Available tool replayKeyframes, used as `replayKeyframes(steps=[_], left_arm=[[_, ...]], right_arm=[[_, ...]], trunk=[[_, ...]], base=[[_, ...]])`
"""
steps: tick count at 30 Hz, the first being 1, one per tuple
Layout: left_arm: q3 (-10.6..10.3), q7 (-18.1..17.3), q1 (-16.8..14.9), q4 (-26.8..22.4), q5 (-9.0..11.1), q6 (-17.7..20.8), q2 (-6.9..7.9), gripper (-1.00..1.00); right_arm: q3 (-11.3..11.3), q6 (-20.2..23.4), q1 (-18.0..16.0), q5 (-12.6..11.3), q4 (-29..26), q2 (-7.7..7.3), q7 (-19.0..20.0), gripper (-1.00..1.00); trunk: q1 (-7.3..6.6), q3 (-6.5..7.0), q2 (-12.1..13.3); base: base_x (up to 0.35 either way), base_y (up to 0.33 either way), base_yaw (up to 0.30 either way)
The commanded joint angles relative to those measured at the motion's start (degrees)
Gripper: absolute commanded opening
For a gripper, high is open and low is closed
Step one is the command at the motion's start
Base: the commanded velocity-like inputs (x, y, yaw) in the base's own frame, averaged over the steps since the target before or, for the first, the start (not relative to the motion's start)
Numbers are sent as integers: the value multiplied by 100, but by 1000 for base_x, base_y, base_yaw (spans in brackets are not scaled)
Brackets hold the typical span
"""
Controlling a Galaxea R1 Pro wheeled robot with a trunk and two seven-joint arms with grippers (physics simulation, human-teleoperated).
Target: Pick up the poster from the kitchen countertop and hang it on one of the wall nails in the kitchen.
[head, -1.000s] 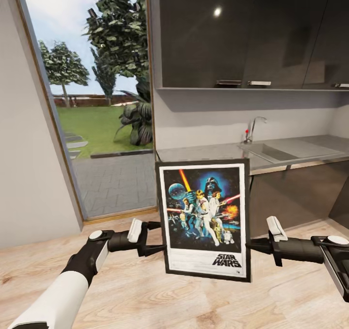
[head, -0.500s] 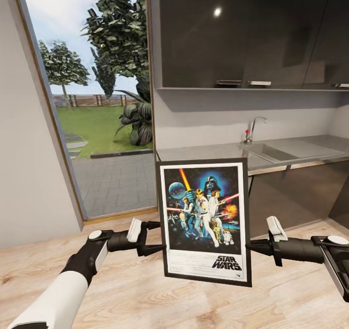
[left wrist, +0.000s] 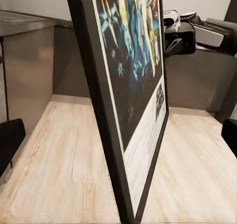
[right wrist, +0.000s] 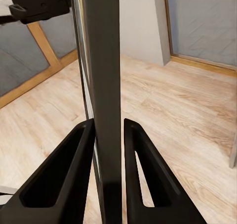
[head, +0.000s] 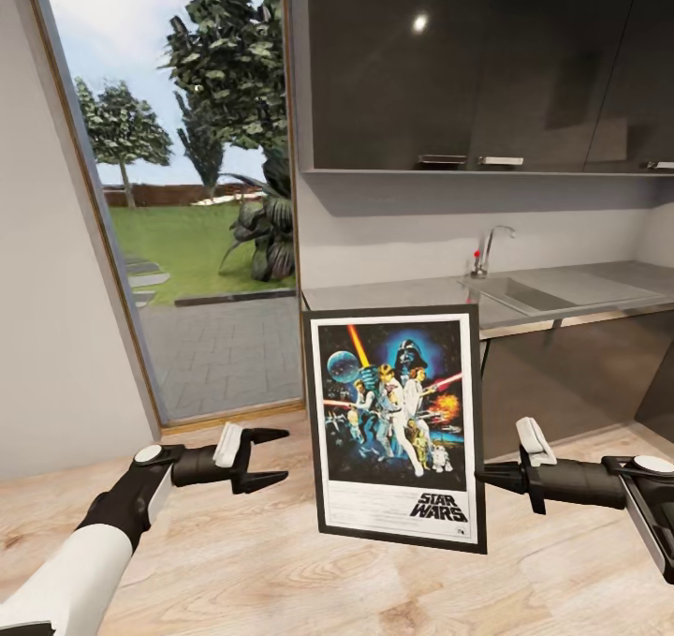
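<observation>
Right hand (head: 489, 475) clamps the poster (head: 393, 427) edge; left hand (head: 271, 456), fingers apart, hovers beside; carrying calls for keeping it upright.

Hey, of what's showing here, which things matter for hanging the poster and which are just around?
Job: poster, right gripper shut on its edge, left gripper open beside it, countertop.
Around: faucet, sink, upper cabinets, window, wood floor.
</observation>
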Motion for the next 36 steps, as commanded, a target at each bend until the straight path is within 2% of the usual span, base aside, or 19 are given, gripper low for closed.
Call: replayKeyframes(steps=[1,9,12,17,19,24,29,33,34,36], left_arm=[[2,-9,-4,3,15,-54,15,100],[22,-9,-4,36,6,-52,74,100],[322,-9,-4,130,-2,-54,168,100],[686,-9,-4,409,-9,-58,215,100],[916,-9,-4,715,-14,-70,226,100],[1055,-9,-4,1279,-17,-113,232,100],[1109,-9,-4,1746,-22,-195,239,100],[1127,-9,-4,2336,-25,-272,239,100],[1130,-9,-4,2609,-23,-321,237,100],[1132,224,-4,2880,-20,-396,234,100]], right_arm=[[-1,76,-4,-9,0,-1,32,-100],[-2,76,-4,-10,0,-1,32,-100],[-12,76,-4,3,0,-1,28,-100],[-25,76,-4,13,0,-11,25,-100],[-36,76,-4,16,0,-16,24,-100],[-43,76,-4,17,-6,-24,23,-100],[-45,76,-4,18,-11,-24,23,-100],[-49,76,4,15,-18,-26,23,-100],[-54,76,8,13,-24,-27,23,-100],[-69,76,13,11,-28,-27,23,-100]], trunk=[[0,-6,-4],[0,-6,-4],[0,-6,-4],[0,-6,-4],[0,-6,-4],[0,-6,-4],[0,-6,-4],[0,-6,-4],[0,-6,-4],[0,-6,-4]], base=[[0,0,0],[0,0,0],[0,0,0],[0,0,0],[0,0,0],[0,0,0],[0,0,0],[0,0,0],[0,0,0],[0,0,0]])
